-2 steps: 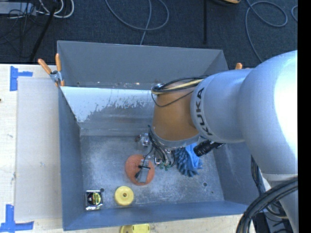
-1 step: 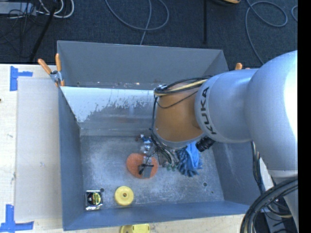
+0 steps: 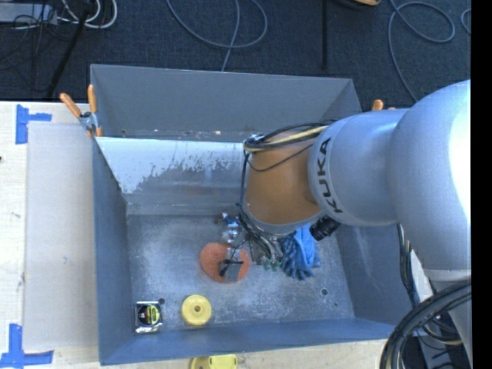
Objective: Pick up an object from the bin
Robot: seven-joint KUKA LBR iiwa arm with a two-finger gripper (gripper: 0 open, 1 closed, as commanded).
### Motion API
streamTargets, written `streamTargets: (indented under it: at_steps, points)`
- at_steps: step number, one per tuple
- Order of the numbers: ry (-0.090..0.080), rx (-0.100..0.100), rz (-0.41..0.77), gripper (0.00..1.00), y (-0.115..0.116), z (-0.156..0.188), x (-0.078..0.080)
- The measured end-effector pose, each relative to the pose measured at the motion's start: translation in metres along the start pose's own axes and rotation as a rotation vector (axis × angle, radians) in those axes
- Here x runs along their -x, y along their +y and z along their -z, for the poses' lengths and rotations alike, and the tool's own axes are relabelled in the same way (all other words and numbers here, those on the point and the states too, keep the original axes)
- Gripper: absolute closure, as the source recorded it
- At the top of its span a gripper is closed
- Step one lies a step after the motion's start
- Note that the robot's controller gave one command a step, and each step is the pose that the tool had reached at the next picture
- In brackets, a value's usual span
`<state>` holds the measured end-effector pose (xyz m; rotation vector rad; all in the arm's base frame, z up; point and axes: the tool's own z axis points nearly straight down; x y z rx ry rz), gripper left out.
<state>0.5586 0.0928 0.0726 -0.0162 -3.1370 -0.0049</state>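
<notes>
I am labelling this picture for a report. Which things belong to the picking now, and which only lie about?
In the job:
hand
orange round disc, just beneath the hand

Lying about:
blue cloth-like thing
yellow round piece
tape measure

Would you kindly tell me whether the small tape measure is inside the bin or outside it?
Inside: the tape measure lies on the bin floor in the view's lower-left corner, beside a yellow disc.

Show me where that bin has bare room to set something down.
The bin has its widest bare floor on the left, bordered by its left wall, the orange disc and the tape measure. A smaller patch lies front right, past the blue bundle. The middle is crowded: the gripper hangs over the orange disc.
</notes>
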Motion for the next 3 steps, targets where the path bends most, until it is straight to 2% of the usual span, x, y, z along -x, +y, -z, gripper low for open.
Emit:
streamTargets:
  at_steps: [1,3]
  points:
    - [0.002,0.000,-0.001,1.00,0.000,0.006,-0.001]
    - [-0.001,-0.003,-0.001,1.00,-0.001,0.049,-0.002]
